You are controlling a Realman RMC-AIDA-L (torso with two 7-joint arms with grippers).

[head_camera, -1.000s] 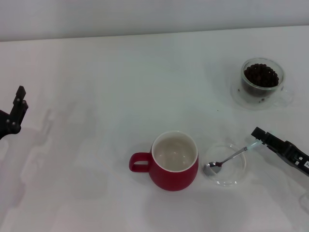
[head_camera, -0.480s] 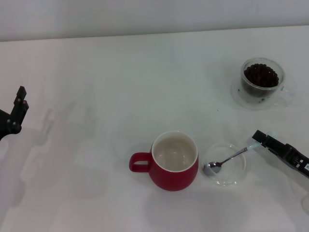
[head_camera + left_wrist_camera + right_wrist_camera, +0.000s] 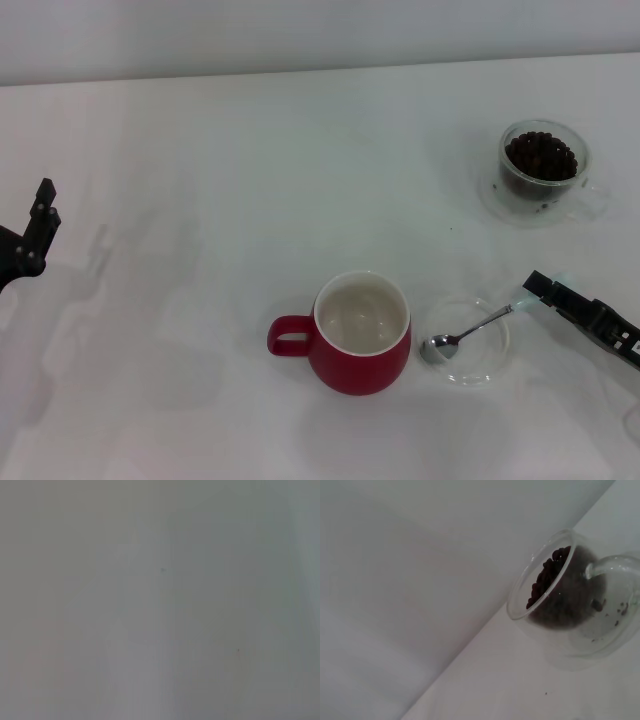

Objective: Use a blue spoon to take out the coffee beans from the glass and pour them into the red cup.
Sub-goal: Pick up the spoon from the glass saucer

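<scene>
On the white worktop [image 3: 250, 150] the red cup [image 3: 360, 335] stands near the front, its loop handle pointing to the robot's left, its cream inside bare. Just beside it, on the robot's right, lies a flat clear dish [image 3: 466, 340]. The blue spoon [image 3: 478, 326] rests across that dish, metal bowl down in it near the cup, stem slanting up and away toward the right, where the pale blue handle end sticks out past the dish rim.

The right hand [image 3: 540, 286] comes in low from the right edge, its dark tip right at the spoon's blue end. Whether it is closed on the handle or merely touching it, I cannot tell from here.

The glass [image 3: 543, 165] sits well apart, farther back on the right, on its clear saucer, filled with coffee beans [image 3: 541, 157]. The right wrist view shows the glass [image 3: 565, 600] too, beans [image 3: 547, 577] heaped to the rim and a few crumbs on the saucer.

The left hand [image 3: 35, 228] hangs at the far left edge, away from everything; I cannot tell if it is open or closed.
</scene>
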